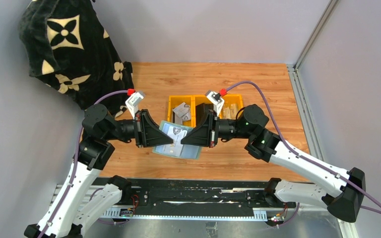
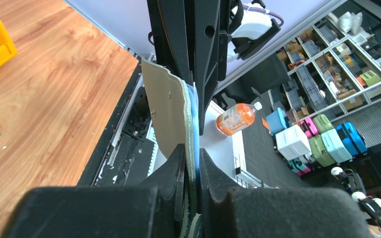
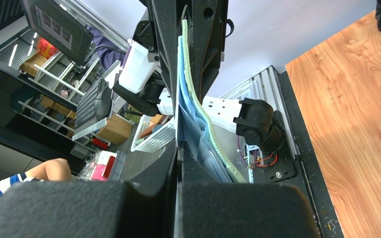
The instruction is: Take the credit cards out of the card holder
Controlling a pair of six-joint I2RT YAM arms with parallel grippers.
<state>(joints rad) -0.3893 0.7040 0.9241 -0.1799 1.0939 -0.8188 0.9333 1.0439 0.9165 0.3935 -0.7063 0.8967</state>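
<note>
Card holder edge-on between left and right fingers, pocket contents indistinct.

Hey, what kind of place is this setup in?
Probably a robotics lab workcell: a wooden tabletop walled in by grey panels, yellow bins on it, and stocked storage shelves in the room beyond the table's edge.

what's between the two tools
The card holder, pinched by the left tool and right tool from opposite sides; the top view shows it.
</note>
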